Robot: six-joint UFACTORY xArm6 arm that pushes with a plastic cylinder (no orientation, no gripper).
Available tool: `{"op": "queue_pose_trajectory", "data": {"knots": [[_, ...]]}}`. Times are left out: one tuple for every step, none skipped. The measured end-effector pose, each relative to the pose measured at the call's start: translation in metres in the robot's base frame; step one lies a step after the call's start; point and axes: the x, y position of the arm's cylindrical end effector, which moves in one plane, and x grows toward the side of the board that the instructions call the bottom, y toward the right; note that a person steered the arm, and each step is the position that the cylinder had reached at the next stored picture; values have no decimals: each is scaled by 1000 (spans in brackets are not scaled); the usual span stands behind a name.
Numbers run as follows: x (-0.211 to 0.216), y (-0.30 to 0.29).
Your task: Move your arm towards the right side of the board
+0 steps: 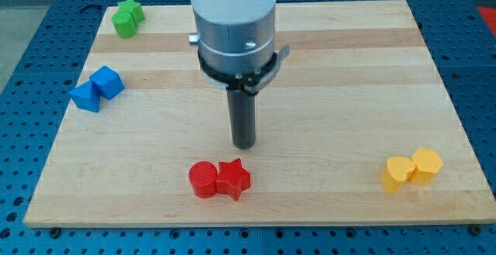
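My tip [244, 144] is the lower end of a dark rod under a grey and white arm body [235, 30], near the middle of the wooden board [341, 77]. It stands just above the red pair at the view's bottom: a red cylinder [203, 180] touching a red star [234, 179]. The tip is apart from them by a small gap. At the view's right bottom sit a yellow heart [396, 174] and a yellow hexagon [427, 165], touching.
At the view's left, a blue triangle [84, 97] touches a blue cube [107, 81]. At the top left, two green blocks [127, 17] sit together at the board's edge. A blue perforated table [31, 61] surrounds the board.
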Motion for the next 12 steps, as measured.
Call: {"op": "queue_pose_trajectory", "data": {"knots": [[-26,-6],[-26,-62],[-21,-138],[-21,-222],[-21,-264],[-21,-281],[-22,-275],[-29,-196],[-47,-83],[-55,43],[-55,165],[-55,277]]}}
